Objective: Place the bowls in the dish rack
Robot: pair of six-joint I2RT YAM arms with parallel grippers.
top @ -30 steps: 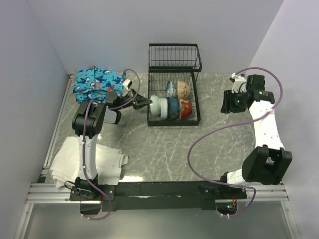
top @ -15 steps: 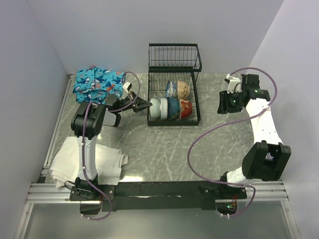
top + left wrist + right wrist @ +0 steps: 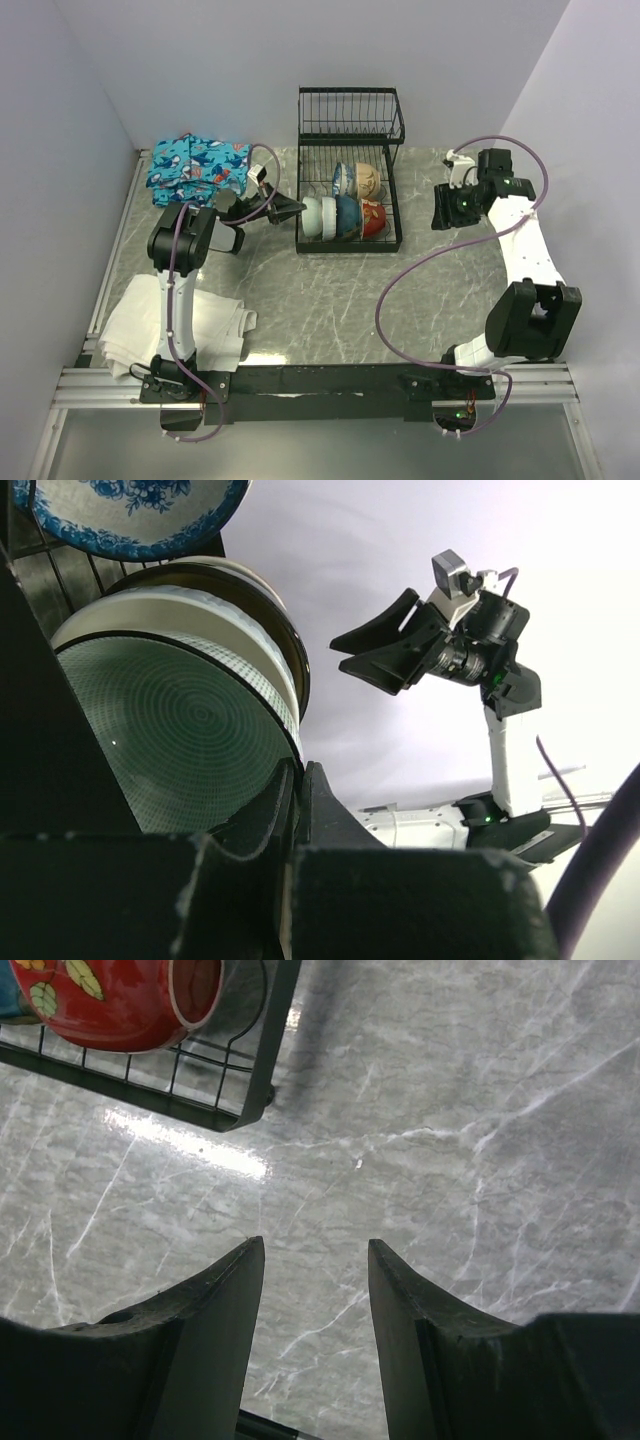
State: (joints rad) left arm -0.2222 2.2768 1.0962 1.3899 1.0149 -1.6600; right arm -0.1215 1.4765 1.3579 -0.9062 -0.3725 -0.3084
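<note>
The left hand (image 3: 294, 208), fingers closed, holds the pale green bowl (image 3: 190, 730) by its rim. The right hand (image 3: 315, 1250) gapes over bare worktop (image 3: 480, 1110). The bowls (image 3: 345, 203) stand on edge in the dish rack (image 3: 350, 117), centre frame. Glazed ceramic, I'd judge: stiff, slick and chippable, so pinch one across the rim.

You're looking at a blue cloth (image 3: 195, 165) (busy white-and-orange print) lying bunched at the table's (image 3: 330, 300) far left, while a white towel (image 3: 125, 330) is sitting crumpled at the near left.
</note>
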